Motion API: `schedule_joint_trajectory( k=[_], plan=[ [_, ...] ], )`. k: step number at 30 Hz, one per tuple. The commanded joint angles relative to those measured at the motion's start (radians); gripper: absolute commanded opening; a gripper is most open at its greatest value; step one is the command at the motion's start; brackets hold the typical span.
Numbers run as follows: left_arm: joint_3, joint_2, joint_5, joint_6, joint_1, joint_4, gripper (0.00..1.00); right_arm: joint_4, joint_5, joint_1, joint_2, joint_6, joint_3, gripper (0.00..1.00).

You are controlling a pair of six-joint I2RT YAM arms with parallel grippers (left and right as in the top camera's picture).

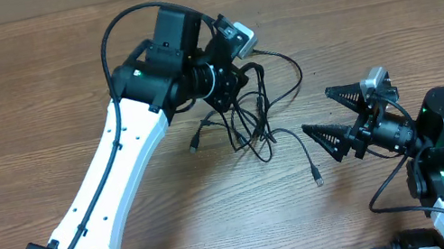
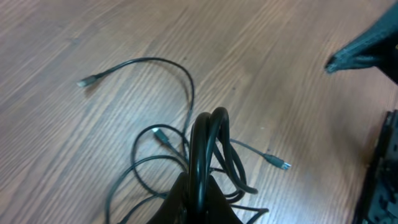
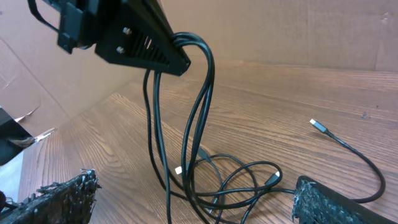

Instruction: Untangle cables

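Cables (image 1: 245, 125), thin, black and flexible with small plug ends, are bunched just right of the middle of the brown wood-grain table (image 1: 33, 94). In the overhead view, several strands are clenched in the shut black fingers of the left gripper (image 3: 176, 61), which is set at 12 o'clock of the bunch. In the right wrist view, the gripped loops are seen hanging nearly upright from those fingers down to the tabletop, so the long axis of the lifted part is vertical. Below it, slack coils are spread flat on the wood.

In the overhead view, one loose tail is laid out toward 5 o'clock and ends in a plug (image 1: 319, 179) pointing to 6 o'clock. A second plug (image 1: 193, 145) is seen at 8 o'clock of the bunch, pointing to 7 o'clock. Another strand is bowed out toward 2 o'clock.

At 3 o'clock of the bunch the right gripper (image 1: 317, 113) is held released, its black jaws spread wide and aimed toward 9 o'clock, near the cables but apart from them.
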Motion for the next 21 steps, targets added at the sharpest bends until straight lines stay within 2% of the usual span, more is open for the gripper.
schedule_joint_trajectory(
  k=[1, 7, 10, 15, 21],
  plan=[
    [0.072, -0.051, -0.106, -0.023, 0.041, 0.002, 0.04, 0.002, -0.006, -0.003, -0.002, 0.003, 0.008, 1.00],
    [0.131, -0.118, -0.566, -0.203, 0.140, -0.025, 0.04, 0.002, -0.001, -0.003, 0.047, 0.004, 0.008, 1.00],
    [0.133, -0.155, -0.707, -0.243, 0.204, -0.039, 0.04, 0.002, -0.001, -0.003, 0.076, 0.004, 0.008, 1.00],
    [0.133, -0.232, -0.782, -0.262, 0.328, -0.051, 0.04, 0.003, -0.001, -0.003, 0.118, 0.004, 0.008, 1.00],
    [0.133, -0.300, -0.744, -0.230, 0.389, -0.010, 0.04, 0.004, 0.000, -0.003, 0.134, 0.003, 0.008, 1.00]
  ],
)
